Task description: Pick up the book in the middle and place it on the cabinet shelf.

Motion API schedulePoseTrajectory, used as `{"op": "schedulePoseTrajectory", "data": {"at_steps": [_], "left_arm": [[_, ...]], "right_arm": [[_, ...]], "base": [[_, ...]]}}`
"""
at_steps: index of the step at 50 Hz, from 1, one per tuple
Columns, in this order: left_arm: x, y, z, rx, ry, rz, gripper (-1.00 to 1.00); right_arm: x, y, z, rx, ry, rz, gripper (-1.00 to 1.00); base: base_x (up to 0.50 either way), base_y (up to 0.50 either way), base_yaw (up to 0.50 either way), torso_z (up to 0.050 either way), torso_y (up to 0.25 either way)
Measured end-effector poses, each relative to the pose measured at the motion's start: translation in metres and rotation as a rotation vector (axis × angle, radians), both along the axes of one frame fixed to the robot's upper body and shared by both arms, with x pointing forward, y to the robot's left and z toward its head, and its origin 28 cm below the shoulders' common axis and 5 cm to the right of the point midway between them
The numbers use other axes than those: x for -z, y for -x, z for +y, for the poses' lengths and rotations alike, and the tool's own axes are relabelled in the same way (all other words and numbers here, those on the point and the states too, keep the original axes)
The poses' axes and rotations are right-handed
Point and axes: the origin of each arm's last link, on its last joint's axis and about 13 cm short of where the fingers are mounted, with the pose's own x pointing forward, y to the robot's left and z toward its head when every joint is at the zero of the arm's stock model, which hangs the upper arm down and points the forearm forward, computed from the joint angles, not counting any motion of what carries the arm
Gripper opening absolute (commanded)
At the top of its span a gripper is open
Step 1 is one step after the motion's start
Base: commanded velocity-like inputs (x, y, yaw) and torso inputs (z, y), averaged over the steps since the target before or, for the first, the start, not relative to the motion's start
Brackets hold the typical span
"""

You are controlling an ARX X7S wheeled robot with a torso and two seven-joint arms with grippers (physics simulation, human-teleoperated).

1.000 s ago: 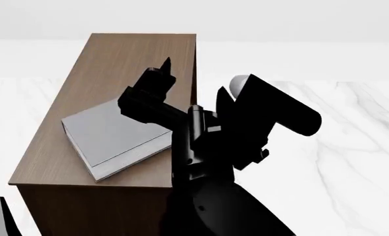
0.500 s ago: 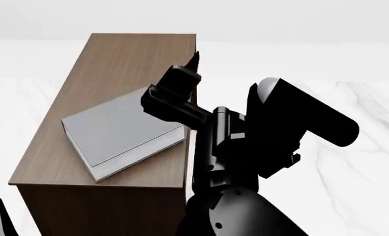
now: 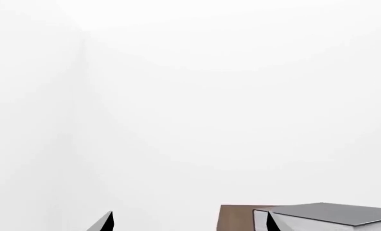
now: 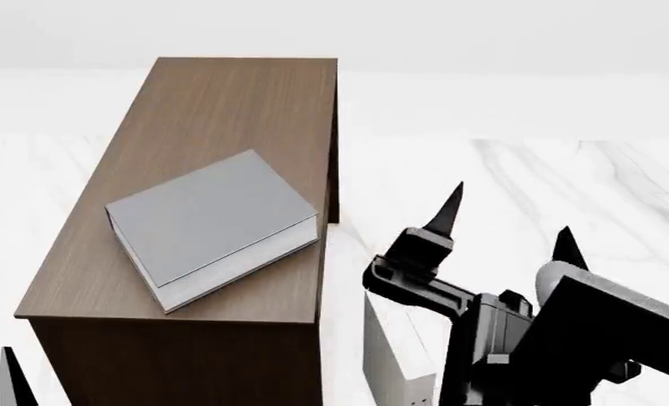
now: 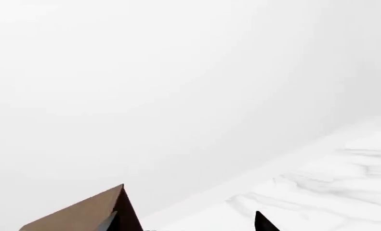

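Note:
The grey book lies flat and askew on the brown cabinet shelf, near its front end, with nothing touching it. My right gripper hangs open and empty to the right of the cabinet, over the marble surface. In the right wrist view its gripper shows two spread tips beside a cabinet corner. My left gripper is open and empty; the book and cabinet top lie past one tip. One left fingertip pokes in at the head view's lower left.
A pale off-white book stands on the white marble surface just right of the cabinet's front corner, below my right arm. A plain white wall lies behind.
My right arm has pulled back off the cabinet top, moving right and down, away from the book. The book stays put on the cabinet.

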Motion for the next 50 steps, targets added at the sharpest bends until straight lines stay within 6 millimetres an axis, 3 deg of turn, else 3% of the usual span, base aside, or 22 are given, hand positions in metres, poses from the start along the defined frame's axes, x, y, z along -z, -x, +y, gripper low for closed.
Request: {"op": "schedulePoseTrajectory", "data": {"at_steps": [15, 23, 33, 50], "left_arm": [[-0.001, -0.003, -0.002, -0.024, 0.014, -0.010, 1.00], [-0.008, -0.003, -0.001, -0.082, 0.025, -0.050, 1.00], [-0.029, -0.021, 0.021, -0.231, 0.051, -0.170, 1.00], [-0.085, -0.034, 0.066, -0.485, 0.046, -0.413, 1.00]], "right_arm": [[0.051, 0.023, -0.033, 0.126, 0.185, -0.088, 1.00], [0.056, 0.026, -0.056, 0.249, 0.237, -0.175, 1.00], [0.034, 0.028, -0.086, 0.422, 0.315, -0.395, 1.00], [-0.035, 0.043, -0.126, 0.682, 0.331, -0.746, 1.00]], "base": [[0.00, 0.00, 0.00, 0.000, 0.000], [0.00, 0.00, 0.00, 0.000, 0.000], [0.00, 0.00, 0.00, 0.000, 0.000], [0.00, 0.00, 0.00, 0.000, 0.000]]}}
